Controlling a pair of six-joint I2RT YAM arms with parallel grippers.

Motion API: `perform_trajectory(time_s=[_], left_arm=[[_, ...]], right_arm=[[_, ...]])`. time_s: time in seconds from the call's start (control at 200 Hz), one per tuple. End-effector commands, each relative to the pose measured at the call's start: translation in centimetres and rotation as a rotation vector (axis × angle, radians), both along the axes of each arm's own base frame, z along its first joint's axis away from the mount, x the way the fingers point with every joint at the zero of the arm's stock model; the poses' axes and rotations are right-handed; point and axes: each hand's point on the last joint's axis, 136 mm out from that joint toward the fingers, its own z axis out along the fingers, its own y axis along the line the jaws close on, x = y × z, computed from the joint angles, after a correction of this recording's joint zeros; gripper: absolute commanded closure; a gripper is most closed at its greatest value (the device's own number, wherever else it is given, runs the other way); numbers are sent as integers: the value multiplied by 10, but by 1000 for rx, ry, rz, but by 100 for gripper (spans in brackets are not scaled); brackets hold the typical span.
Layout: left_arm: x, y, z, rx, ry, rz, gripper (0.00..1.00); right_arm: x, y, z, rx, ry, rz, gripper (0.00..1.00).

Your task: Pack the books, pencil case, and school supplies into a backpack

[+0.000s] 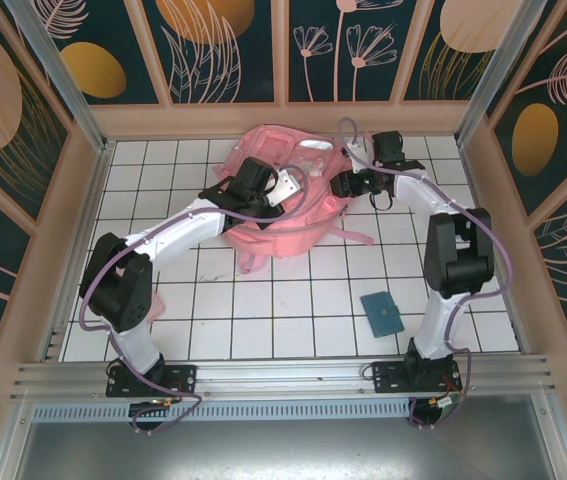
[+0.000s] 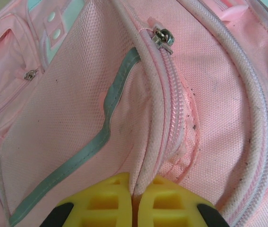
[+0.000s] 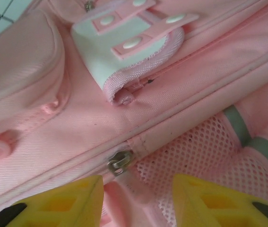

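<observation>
Two grippers met at the pink backpack [image 1: 293, 228], which lay slumped on the white tiled tabletop [image 1: 263, 310] toward its far side, near the middle, with a thin strap [image 1: 355, 236] trailing off to the right.

From above, the left gripper [image 1: 281, 188] sat on top of the bag and the right gripper [image 1: 346, 186] was at the bag's right edge.

In the left wrist view, the left gripper [image 2: 134, 187] had its yellow fingers [image 2: 110, 198] pressed together, pinching a ridge of pale piping [image 2: 155, 118] on the backpack [image 2: 67, 94]. A closed zipper ran just beside that ridge, its metal pull [image 2: 163, 37] lying further up. A grey reflective stripe [image 2: 109, 101] curved across the panel to the left.

In the right wrist view, the right gripper [image 3: 138, 189] had its yellow fingers [image 3: 77, 198] standing apart, clamped on nothing I could make out. Just above the gap between them, a metal zipper pull [image 3: 119, 162] lay on the seam of the backpack [image 3: 53, 118], with a pink mesh pocket [image 3: 190, 151] beside it.

Well apart from the bag, a flat teal rectangle [image 1: 381, 312] lay on the tiles near the right arm.
</observation>
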Motion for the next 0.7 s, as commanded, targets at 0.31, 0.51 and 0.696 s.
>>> perform_trajectory(time_s=[0.31, 0.51, 0.696], left_arm=[[15, 3, 42, -81, -110, 65, 100], [16, 3, 44, -77, -113, 65, 100], [16, 2, 44, -83, -111, 68, 100]], right_arm=[[-25, 26, -6, 137, 119, 357, 53], [-25, 24, -19, 122, 157, 342, 55], [-28, 22, -12, 114, 127, 327, 71]])
